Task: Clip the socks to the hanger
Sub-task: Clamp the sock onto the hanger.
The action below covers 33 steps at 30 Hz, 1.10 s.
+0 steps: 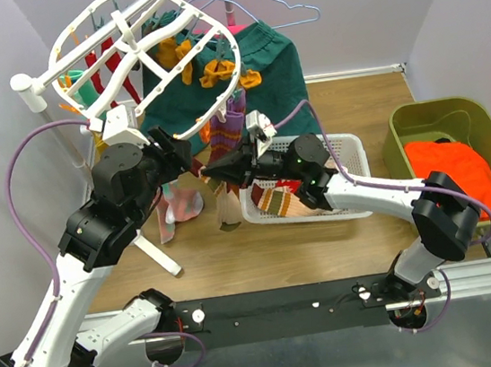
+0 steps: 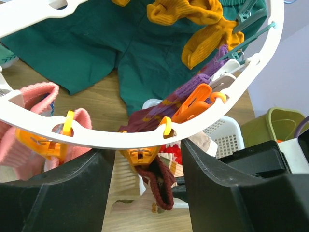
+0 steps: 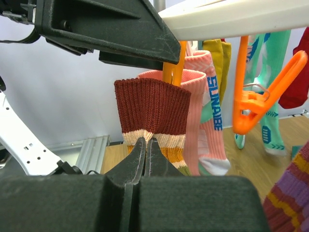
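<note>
Right gripper [image 3: 146, 147] fingers clamped on maroon striped sock [image 3: 152, 104], long axis vertical, cuff up; left gripper [image 2: 145, 147] fingers apart straddling orange clip [image 2: 141, 155] under hanger [image 2: 203, 116] rim.

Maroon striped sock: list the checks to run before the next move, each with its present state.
1. Right pincer shut on the maroon striped sock, just below its cuff: ok.
2. Cuff up at the orange clip on the hanger: ok.
3. Left pincer open, one finger on each side of that clip: ok.
4. Clip biting the cuff: cannot tell.
5. Pink sock, close behind the cuff, free of this clip: cannot tell.
</note>
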Available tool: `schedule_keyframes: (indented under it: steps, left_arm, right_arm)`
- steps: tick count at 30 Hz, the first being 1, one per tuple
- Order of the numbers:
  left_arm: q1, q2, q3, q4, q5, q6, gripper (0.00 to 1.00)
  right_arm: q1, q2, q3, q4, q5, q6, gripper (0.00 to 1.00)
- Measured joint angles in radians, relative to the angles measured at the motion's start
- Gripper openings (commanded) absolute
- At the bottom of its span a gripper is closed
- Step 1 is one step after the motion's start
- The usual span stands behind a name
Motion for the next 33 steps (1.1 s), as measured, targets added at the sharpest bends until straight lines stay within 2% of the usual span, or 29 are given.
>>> schedule_keyframes:
  steps: [1,6,7,10,19,33]
  left_arm:
    - [0.000,0.000,0.000,0.000,0.000,0.000,0.66]
    - [0.000,0.000,0.000,0.001,-0.001,0.006,0.66]
    - [0.000,0.000,0.000,0.001,-0.003,0.009,0.66]
    - [0.000,-0.004,0.000,-0.004,-0.014,0.017,0.65]
    - [0.000,-0.029,0.000,-0.034,-0.065,0.038,0.65]
    - [0.000,-0.033,0.079,-0.114,-0.064,0.065,0.65]
  right_arm:
    - [0.000,0.001,0.002,0.000,0.000,0.002,0.18]
    - [0.001,0.004,0.027,-0.008,0.000,0.015,0.35]
    - [0.001,0.004,0.034,-0.024,0.003,0.016,0.42]
    - [0.003,0.001,0.053,-0.076,0.019,0.010,0.52]
    - [-0.019,-0.032,0.053,-0.196,0.085,-0.001,0.56]
    - [-0.064,0.011,0.115,-0.145,0.070,0.058,0.59]
